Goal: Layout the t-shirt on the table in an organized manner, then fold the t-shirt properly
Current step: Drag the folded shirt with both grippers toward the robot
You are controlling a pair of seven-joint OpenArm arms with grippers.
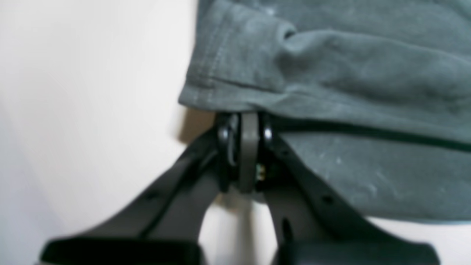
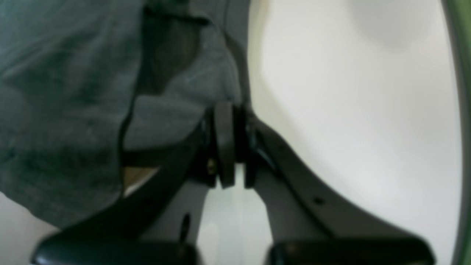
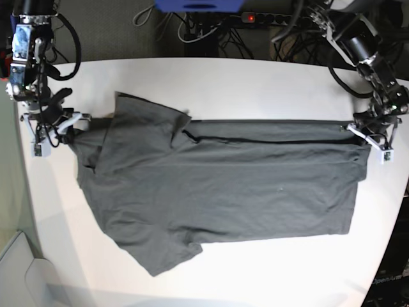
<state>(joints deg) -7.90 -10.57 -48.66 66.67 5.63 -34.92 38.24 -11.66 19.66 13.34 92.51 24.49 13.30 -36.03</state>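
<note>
Spanning the table (image 3: 211, 80), the t-shirt (image 3: 223, 192) is pinched at opposite ends so it can be stretched flat; the left gripper (image 1: 245, 127) is clamped on the hem corner; the right gripper (image 2: 230, 110) is clamped on the collar end.

Base view: bright, even overhead light; table (image 3: 255, 83) near white, washed out along the lower edge. Soft shadows only, thin along the t-shirt (image 3: 223, 185) edges. Upper strip of frame dim. Straight lines bow toward the corners.

Left wrist view: soft focus throughout; cloth weave smeared, gripper (image 1: 247, 127) parts at the bottom edge most blurred. Short dark shadow under the hem, centre left.

Right wrist view: blurrier still, dimmer at left; faint grey shadow upper right, green fringe along the right edge.
</note>
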